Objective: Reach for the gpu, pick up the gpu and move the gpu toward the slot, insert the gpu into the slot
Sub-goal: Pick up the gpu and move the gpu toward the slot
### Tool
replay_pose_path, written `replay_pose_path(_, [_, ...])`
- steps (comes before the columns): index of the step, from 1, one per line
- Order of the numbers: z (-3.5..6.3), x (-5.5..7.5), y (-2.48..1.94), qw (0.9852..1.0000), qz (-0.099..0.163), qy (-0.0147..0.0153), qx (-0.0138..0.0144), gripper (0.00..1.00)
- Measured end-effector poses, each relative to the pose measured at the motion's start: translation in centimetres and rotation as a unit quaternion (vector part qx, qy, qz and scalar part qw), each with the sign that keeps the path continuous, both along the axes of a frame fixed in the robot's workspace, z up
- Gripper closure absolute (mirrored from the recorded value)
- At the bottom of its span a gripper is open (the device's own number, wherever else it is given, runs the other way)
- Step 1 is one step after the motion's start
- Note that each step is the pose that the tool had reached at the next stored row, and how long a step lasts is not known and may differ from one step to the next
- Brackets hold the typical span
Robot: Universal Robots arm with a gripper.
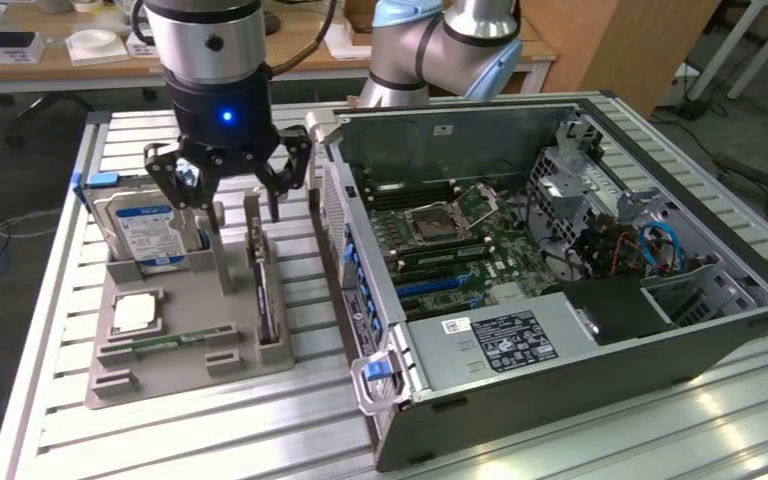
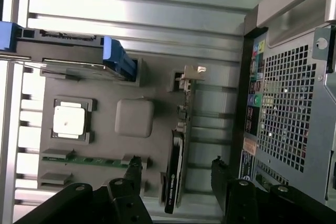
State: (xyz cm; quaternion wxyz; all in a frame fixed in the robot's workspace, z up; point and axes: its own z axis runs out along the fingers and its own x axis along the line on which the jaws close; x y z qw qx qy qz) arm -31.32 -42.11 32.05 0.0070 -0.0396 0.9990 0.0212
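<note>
The gpu (image 1: 264, 292) stands on edge in a groove of the grey holder tray (image 1: 184, 375), thin and dark, on the side nearest the computer case. In the wrist view the gpu (image 2: 177, 174) shows edge-on, with its silver bracket (image 2: 190, 75) at one end. My gripper (image 1: 240, 205) hovers above the tray's far end, over the gpu's end, open and holding nothing. Its two black fingers (image 2: 132, 169) straddle the card with a gap on each side, as my gripper (image 2: 176, 166) appears in the wrist view. The blue slot (image 1: 432, 285) lies on the motherboard inside the open case.
A blue-labelled hard drive (image 1: 144, 235) stands in the tray on the exterior view's left. A square silver processor chip (image 1: 135, 312) and a green memory stick (image 1: 157, 345) lie nearer. The open computer case (image 1: 584, 345) sits close on the right of the tray. The table (image 1: 224, 430) is slatted metal.
</note>
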Motion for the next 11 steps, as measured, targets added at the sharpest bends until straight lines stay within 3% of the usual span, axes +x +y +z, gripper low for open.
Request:
replay_pose_path(9, [-1.61,0.0,-0.03,1.0000,-0.001,0.0000,0.0000,0.35])
replay_pose_path(11, [-1.86,0.0,-0.04,0.9998,-0.017,0.0000,0.0000,0.35])
